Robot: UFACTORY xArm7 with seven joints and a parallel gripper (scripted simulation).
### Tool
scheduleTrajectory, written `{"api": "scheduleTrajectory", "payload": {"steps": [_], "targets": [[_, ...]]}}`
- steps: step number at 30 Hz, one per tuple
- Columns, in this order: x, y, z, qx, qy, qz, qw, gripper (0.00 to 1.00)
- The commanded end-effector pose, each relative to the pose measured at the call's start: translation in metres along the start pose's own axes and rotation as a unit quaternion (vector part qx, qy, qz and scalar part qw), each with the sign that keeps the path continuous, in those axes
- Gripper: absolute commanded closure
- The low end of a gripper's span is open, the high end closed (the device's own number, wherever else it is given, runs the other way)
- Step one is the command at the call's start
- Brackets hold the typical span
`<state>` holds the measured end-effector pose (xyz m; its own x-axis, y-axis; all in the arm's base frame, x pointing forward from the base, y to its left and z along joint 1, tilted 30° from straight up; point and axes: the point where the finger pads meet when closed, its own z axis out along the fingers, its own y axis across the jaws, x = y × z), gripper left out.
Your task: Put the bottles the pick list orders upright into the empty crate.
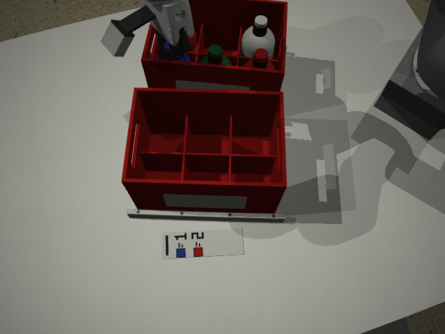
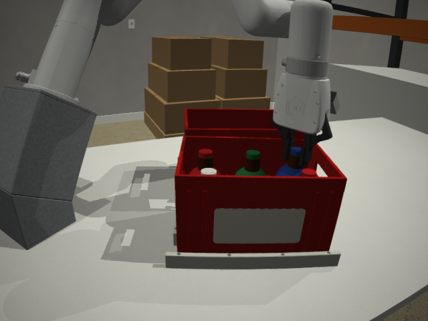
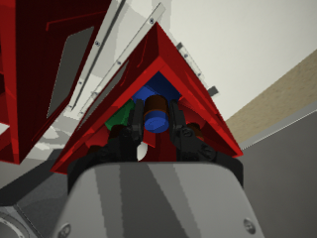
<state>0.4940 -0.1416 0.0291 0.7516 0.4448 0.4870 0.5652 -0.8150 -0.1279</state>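
My gripper (image 2: 297, 156) reaches down into the full red crate (image 1: 215, 43) and is shut on the neck of the blue-label bottle (image 2: 293, 166), which stands in a corner cell. In the wrist view its blue cap (image 3: 157, 119) sits between the black fingers. In the same crate stand a green bottle (image 1: 215, 54), a white bottle (image 1: 259, 37), a red bottle (image 1: 260, 58) and a second red one (image 2: 308, 172) beside the blue one. The empty red crate (image 1: 204, 151) with several cells stands in front. The pick list (image 1: 203, 244) shows blue 1 and red 2.
A grey metal rail (image 1: 206, 214) lies along the empty crate's front, between it and the pick list. The robot base (image 2: 37, 162) stands at the table's side. Cardboard boxes (image 2: 207, 79) are stacked behind the table.
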Motion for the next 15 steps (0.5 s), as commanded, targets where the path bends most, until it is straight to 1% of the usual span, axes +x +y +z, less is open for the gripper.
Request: {"api": "scheduleTrajectory", "payload": {"steps": [1,15], "targets": [[0.000,0.002,-0.006,-0.002,0.001,0.000,1.000,1.00],[0.000,0.002,-0.029,-0.002,0.001,0.000,1.000,1.00]]}}
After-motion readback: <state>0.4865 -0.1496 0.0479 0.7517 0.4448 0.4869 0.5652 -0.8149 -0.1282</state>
